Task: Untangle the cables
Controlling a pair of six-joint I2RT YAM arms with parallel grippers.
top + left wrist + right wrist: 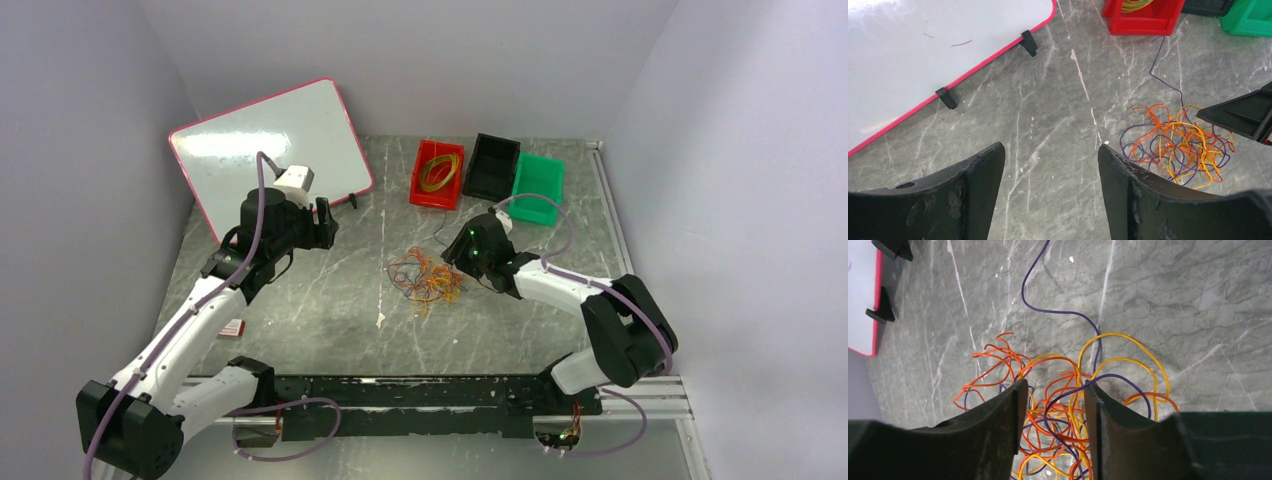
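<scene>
The cables (428,278) (1178,147) (1053,412), a loose tangle of thin yellow, orange and dark purple wire loops, lay on the grey marbled surface (330,300) near its middle. One purple strand trailed out of the heap toward the bins at the back.

They looked very light and limp, so I judged that lifting one loop would drag its neighbours along rather than slide free. They seemed unlikely to break, but thin and smooth enough to slip out of a loose pinch. The best hold seemed to be an outlying piece: the free purple tail, or the wide yellow arc at the tangle's edge.

The right tool (462,250) (1053,390) was low over the heap with its jaws partly open. Several orange and purple strands ran through the gap, and nothing looked pinched. The left tool (322,218) (1050,155) hung well apart from the tangle, jaws wide and empty.

At the back stood a red plastic bin (437,190) holding coiled yellow loops, a black bin (492,165) and a green bin (538,185). A white board with a pink-red frame (270,140) (923,40) leaned at the left.

No brand or label was readable. The board carried only a faint purple stroke, not a word.
</scene>
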